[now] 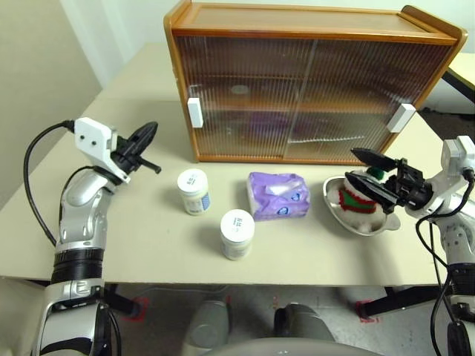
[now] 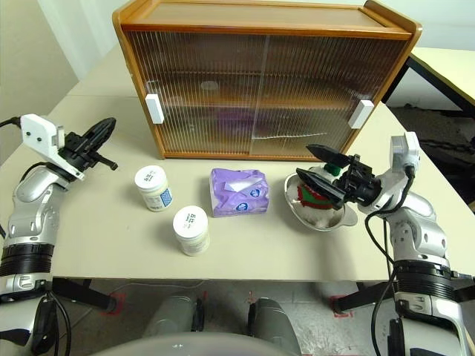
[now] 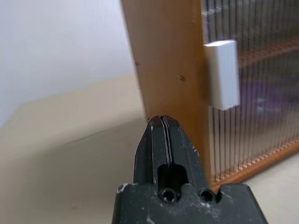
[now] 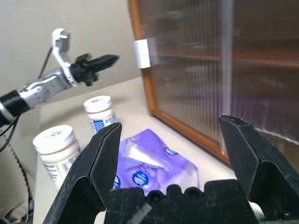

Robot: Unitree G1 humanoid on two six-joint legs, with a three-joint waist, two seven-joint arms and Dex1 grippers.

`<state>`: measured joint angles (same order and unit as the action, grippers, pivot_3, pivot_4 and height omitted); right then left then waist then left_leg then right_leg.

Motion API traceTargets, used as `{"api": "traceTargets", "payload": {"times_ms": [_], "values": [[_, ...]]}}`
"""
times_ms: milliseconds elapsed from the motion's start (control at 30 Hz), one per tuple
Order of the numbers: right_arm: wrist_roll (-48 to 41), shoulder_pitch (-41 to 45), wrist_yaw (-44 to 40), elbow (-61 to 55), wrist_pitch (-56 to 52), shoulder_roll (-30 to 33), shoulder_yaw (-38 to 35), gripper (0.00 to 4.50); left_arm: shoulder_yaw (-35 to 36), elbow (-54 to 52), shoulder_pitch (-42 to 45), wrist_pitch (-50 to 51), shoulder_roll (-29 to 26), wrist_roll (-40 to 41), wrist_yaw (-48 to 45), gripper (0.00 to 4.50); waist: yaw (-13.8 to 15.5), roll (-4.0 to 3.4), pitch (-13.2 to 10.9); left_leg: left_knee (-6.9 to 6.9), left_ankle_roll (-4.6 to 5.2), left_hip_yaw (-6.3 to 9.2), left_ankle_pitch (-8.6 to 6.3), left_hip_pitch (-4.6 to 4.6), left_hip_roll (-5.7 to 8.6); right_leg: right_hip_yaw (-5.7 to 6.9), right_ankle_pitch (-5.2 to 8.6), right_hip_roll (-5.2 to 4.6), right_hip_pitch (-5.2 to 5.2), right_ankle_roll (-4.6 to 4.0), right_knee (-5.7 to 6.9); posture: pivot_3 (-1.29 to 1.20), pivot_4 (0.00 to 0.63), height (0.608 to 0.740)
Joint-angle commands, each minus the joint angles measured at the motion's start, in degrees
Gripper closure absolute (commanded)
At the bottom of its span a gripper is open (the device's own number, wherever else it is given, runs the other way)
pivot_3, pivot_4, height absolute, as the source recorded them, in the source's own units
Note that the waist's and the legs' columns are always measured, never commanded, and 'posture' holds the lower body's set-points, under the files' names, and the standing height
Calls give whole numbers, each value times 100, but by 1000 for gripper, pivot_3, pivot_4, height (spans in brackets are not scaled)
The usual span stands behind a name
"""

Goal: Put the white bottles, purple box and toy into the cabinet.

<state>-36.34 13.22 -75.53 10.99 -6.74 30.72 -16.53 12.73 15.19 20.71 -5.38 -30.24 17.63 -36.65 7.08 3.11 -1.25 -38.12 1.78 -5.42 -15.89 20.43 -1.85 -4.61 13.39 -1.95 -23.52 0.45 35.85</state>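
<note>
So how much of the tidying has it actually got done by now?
Nothing is put away yet. Both white bottles, the purple box and the toy, lying in a metal dish, sit on the table, and the cabinet has both doors shut. The left gripper, jaws shut and empty, is near the cabinet's left handle; the right gripper is open over the toy.

Head eyes look down over the counter (image 1: 148, 245); both wrist cameras, facing past each pincer, share the cabinet (image 3: 168, 60) near its white handle (image 3: 223, 74)
</note>
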Motion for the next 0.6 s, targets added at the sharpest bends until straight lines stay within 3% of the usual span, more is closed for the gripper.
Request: {"api": "traceTargets", "payload": {"times_ms": [33,600], "values": [[-5,63,87,-174,-27,-40,115,0,-111,22,209,150,-87,-76,-105,4475,0,0,0,0,0,1,0,1,0,1,0,0,0,0,0,159,0,740],[374,13,458,-433,362,-203,530,0,-402,294,870,730,112,-228,-130,4475,-252,0,0,-4,15,3,9,3,2,2,1,0,0,1,2,104,0,740]]}}
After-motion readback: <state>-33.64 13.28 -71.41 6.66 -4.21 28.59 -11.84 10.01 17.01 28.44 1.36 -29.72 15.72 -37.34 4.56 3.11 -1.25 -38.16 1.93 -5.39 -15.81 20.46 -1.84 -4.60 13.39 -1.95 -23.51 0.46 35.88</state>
